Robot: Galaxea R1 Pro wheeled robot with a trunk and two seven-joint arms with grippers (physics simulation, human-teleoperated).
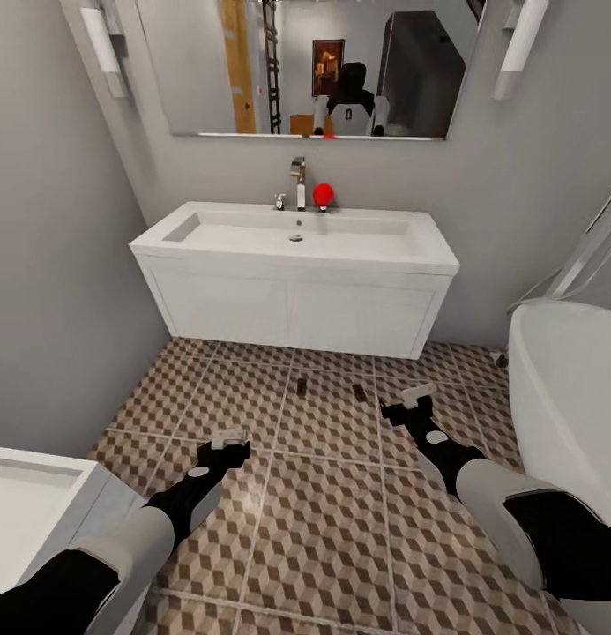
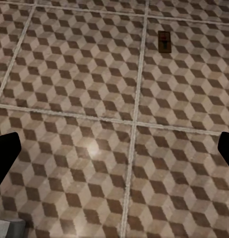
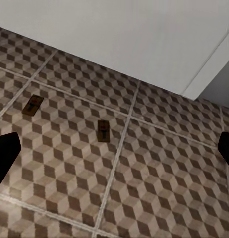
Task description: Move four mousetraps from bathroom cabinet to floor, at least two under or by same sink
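I am hovering with both grippers, left (image 1: 230,438) and right (image 1: 417,396), spread empty over two mousetraps (image 1: 301,385) lying before the sink (image 1: 296,291), risking forgetting the remaining two in the cabinet.

Bathroom floor (image 1: 323,520): square tiles, cube pattern in brown, beige and white; pale grout lines. Bathroom sink (image 1: 296,304): white throughout, boxy front; chrome tap (image 1: 298,181); red round object (image 1: 323,194) beside the tap. Two mousetraps (image 3: 103,131) (image 3: 33,105): dark brown boards with dark marks. Walls (image 1: 58,265): pale grey. Bathtub (image 1: 570,397): white. Left hand (image 1: 229,438) and right hand (image 1: 417,396): pale grey tips on black bodies; arm shells white and black. Mirror (image 1: 309,66): reflects an orange-brown door.
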